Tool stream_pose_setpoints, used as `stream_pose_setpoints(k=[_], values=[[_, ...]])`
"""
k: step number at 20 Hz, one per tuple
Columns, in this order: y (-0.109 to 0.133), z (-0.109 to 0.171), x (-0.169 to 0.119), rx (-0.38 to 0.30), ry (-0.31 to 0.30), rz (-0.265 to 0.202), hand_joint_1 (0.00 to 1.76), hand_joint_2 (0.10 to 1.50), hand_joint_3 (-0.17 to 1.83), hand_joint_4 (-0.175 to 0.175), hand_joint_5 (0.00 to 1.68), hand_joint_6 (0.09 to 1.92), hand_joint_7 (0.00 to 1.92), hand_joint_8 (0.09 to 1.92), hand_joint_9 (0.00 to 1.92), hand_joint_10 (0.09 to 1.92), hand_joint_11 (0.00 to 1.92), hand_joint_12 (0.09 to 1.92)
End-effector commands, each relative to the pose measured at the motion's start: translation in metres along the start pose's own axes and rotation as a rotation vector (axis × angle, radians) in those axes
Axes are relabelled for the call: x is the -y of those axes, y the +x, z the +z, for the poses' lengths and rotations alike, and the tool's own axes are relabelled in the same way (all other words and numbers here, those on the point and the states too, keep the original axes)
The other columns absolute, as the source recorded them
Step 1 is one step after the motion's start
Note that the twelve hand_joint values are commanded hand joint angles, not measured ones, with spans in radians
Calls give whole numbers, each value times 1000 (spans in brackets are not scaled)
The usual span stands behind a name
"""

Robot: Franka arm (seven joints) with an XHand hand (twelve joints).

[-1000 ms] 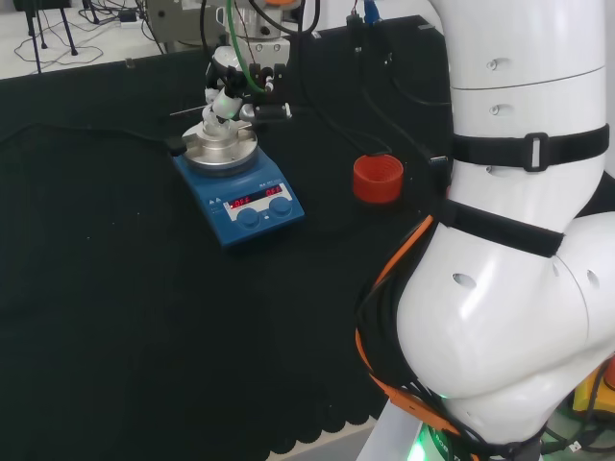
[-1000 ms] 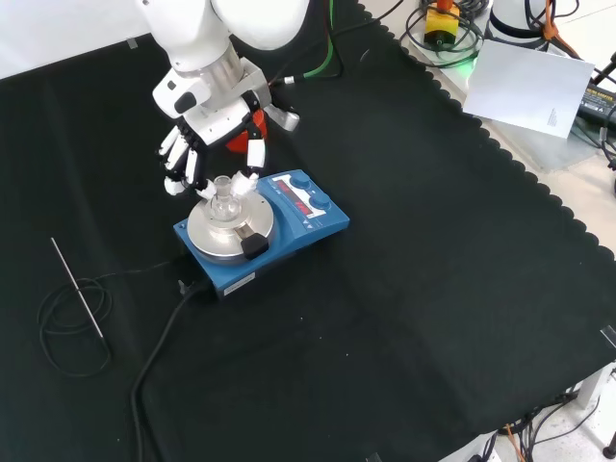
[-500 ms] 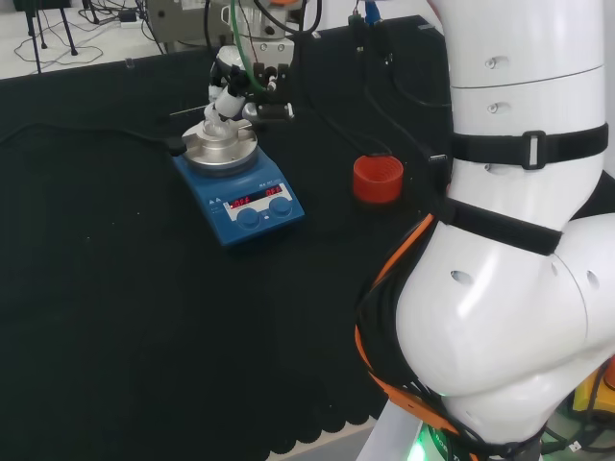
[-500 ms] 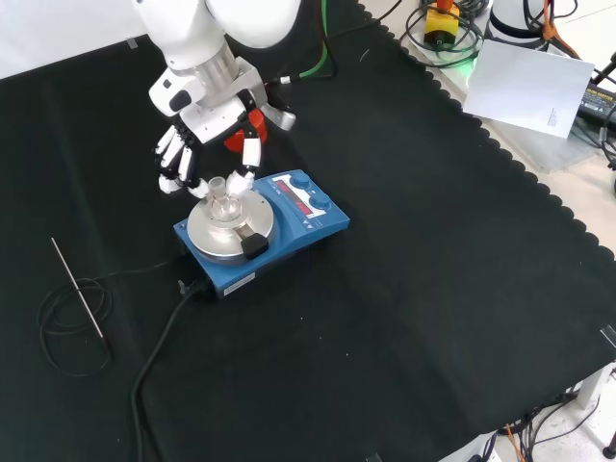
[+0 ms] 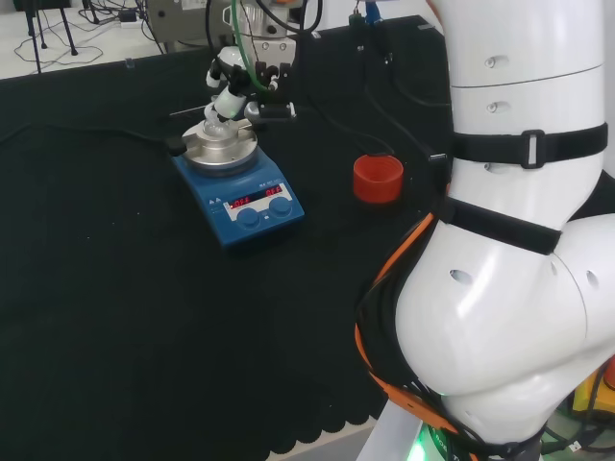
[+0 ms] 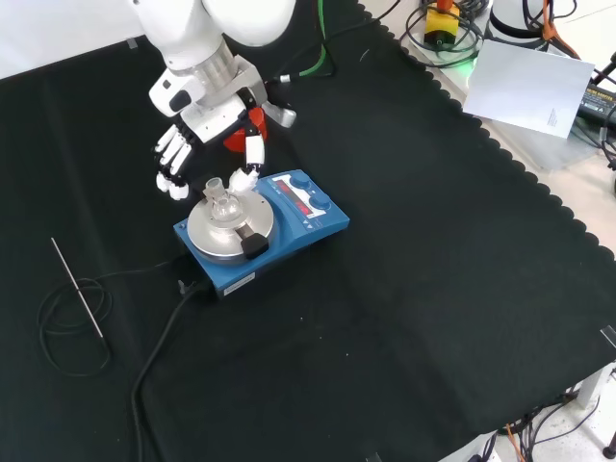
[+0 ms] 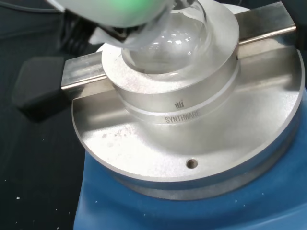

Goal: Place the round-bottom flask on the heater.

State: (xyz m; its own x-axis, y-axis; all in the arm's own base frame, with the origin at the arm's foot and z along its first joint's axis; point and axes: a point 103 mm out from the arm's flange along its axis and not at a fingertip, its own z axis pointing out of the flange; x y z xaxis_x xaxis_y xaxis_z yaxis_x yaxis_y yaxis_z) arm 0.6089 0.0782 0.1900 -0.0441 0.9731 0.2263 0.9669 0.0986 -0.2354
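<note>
Now the round-bottom flask (image 6: pixel 220 198) sits on the heater (image 6: pixel 260 229); the hand (image 6: pixel 207 130) hovers open-fingered above, ready to withdraw.

- The hand (image 6: pixel 207 120) hangs from the white arm (image 6: pixel 188 38), palm facing down.
- Its fingers (image 6: pixel 173 173) are spread, nearly straight, holding nothing.

An engraved line of lettering with a small mark above it stands on the side of the metal block (image 7: pixel 182 96), just under the hand (image 6: pixel 207 115). Two red lit number displays (image 5: pixel 255 200) sit on the sloping front panel of the blue heater (image 6: pixel 308 226), below the hand and on the side away from it; their digits are too small to tell.
</note>
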Motion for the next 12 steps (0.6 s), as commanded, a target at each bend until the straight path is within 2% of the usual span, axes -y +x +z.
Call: stream_pose_setpoints(k=[1, 12], values=[[-5, -10, 18, 0, -17, 6, 878, 555, 689, -38, 246, 226, 206, 724, 423, 761, 171, 1358], [-21, -30, 82, 7, -53, 60, 840, 567, 655, -30, 245, 108, 181, 721, 405, 762, 145, 1365]])
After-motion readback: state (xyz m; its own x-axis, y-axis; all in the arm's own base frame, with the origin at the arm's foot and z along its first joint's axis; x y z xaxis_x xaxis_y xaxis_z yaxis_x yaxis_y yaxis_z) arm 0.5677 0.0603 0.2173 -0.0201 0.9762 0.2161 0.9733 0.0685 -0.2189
